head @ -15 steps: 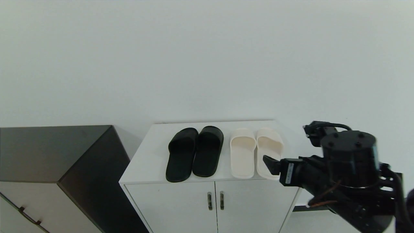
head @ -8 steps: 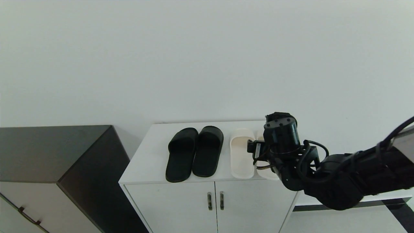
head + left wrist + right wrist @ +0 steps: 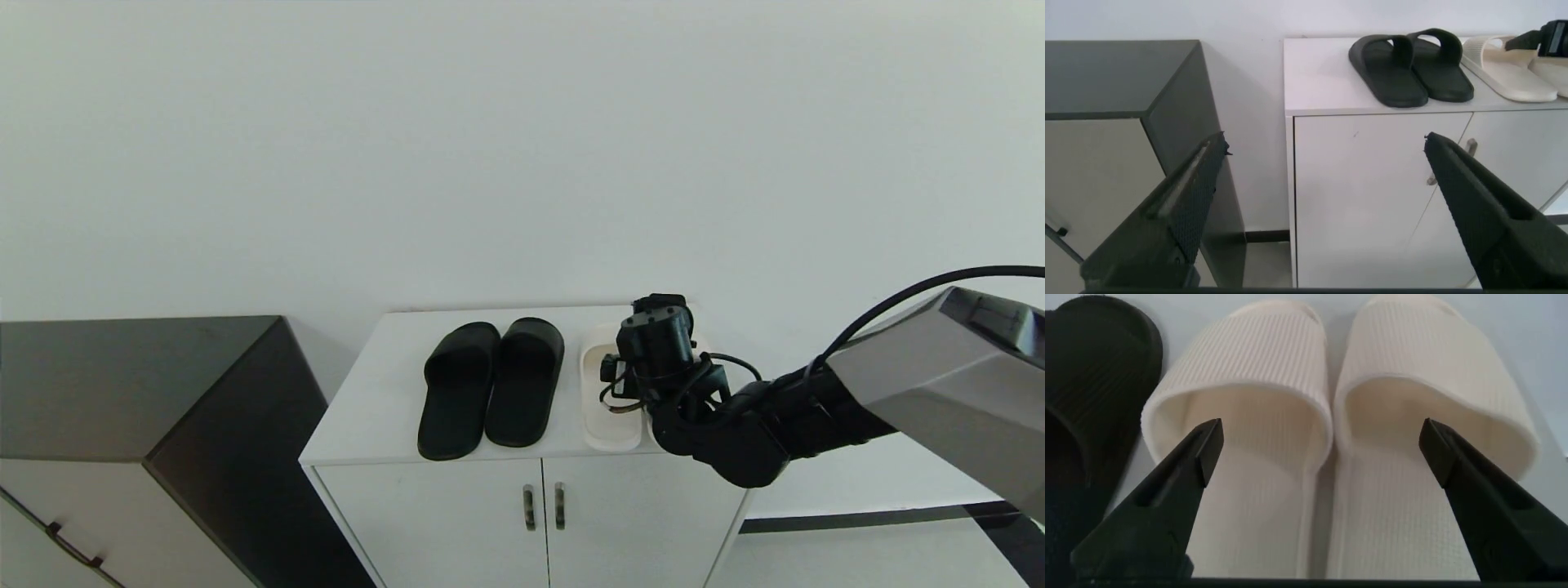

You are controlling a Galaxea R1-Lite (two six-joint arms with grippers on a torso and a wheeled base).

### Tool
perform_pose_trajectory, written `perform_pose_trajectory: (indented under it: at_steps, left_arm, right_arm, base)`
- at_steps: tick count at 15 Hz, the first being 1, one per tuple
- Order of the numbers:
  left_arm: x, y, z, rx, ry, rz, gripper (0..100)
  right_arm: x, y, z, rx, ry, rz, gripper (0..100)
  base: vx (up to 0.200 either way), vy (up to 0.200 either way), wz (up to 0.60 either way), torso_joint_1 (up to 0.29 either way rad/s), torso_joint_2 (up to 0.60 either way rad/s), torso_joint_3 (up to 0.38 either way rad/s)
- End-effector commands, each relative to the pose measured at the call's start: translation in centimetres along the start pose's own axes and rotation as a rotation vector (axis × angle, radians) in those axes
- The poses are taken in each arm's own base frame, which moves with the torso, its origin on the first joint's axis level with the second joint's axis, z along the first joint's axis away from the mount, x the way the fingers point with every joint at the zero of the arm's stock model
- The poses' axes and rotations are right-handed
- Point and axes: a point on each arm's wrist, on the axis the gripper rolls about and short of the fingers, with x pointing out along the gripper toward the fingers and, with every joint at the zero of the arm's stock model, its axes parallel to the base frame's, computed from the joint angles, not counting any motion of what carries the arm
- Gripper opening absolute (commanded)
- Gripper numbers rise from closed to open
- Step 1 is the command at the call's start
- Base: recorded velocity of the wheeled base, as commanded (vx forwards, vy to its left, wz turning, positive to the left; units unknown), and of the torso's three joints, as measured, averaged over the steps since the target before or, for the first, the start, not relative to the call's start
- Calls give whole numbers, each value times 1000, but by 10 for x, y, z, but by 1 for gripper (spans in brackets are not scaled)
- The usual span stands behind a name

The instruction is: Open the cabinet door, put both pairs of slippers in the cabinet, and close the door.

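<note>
From the head view, the white cabinet (image 3: 367, 408) stands against the wall with both doors (image 3: 441, 523) shut, their handles (image 3: 529, 506) side by side in the middle. On top lie the black slippers (image 3: 459, 392), and just beside them, to the right, the cream slippers (image 3: 608, 420). The right arm (image 3: 735, 433) reaches in over the cream pair and hides much of the right-hand one. A dark cupboard (image 3: 122, 384) stands to the left.

In the left wrist view, the left gripper (image 3: 1327, 143) hangs low in front of the cabinet, well apart from it, fingers spread wide and holding nothing.

In the right wrist view, the right gripper (image 3: 1321, 429) hovers close over the cream pair, fingers spread wide, one toward each outer side. Whether they touch I cannot tell.
</note>
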Motion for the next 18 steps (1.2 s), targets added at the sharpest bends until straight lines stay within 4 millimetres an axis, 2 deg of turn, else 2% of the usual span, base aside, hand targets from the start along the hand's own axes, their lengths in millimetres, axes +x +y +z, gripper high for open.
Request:
perform_pose_trajectory:
  at_steps: [1,7,9,10,16,18]
  left_arm:
    - [0,0,0,-1,1,0,100]
    - [0,0,0,-2,1,0,100]
    - [0,0,0,-1,1,0,100]
    - [0,0,0,-2,1,0,100]
    - [0,0,0,-2,1,0,100]
    - [0,0,0,-1,1,0,100]
  right_arm:
    - [12,5,-9,-6,6,-9,100]
    - [42,-2,-10,-57,-78,-35,100]
    - [45,-2,-11,-65,-90,-35,100]
    - [45,-2,-11,-65,-91,-32,0]
    - [43,-3,-9,-56,-97,-35,0]
    - [32,-8,2,-54,-107,-32,0]
  base:
    - [0,0,0,0,0,0]
    - [0,0,0,0,0,0]
    - [0,0,0,0,0,0]
    - [0,0,0,0,0,0]
    - [0,0,0,0,0,0]
    - [0,0,0,0,0,0]
